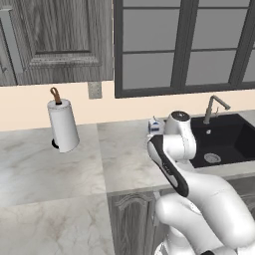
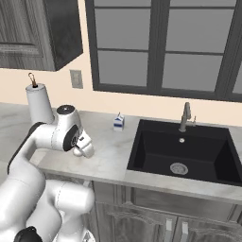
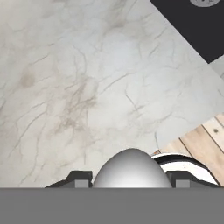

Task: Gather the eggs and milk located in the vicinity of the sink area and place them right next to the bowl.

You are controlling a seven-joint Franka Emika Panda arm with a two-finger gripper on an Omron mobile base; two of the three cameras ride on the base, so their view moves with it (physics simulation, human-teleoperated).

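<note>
Left base view: the white arm rises from the lower right and folds over the marble tabletop (image 1: 60,164), and its upper joint hides at most the lower edge of the milk carton (image 1: 155,125), of which most of the white and blue body shows by the back wall. To the right lies the black sink (image 1: 226,142) with its faucet (image 1: 213,107); the basin runs off the frame's right edge. A paper-towel roll (image 1: 63,124) stands upright well to the left.

Right base view: the carton (image 2: 118,122) stands whole and upright on the tabletop, just left of the sink's (image 2: 184,151) back corner. The tool (image 2: 86,150) hangs above the tabletop near its front edge, well apart from the carton; its tips are too small to judge here.

Hand view: a whitish egg (image 3: 132,169) sits between the two dark finger tips (image 3: 79,178), its lower part cut off at the bottom, so the tool is closed on it. Beyond lie veined marble, a corner of the sink (image 3: 197,26) and a strip of wooden floor (image 3: 205,144).
</note>
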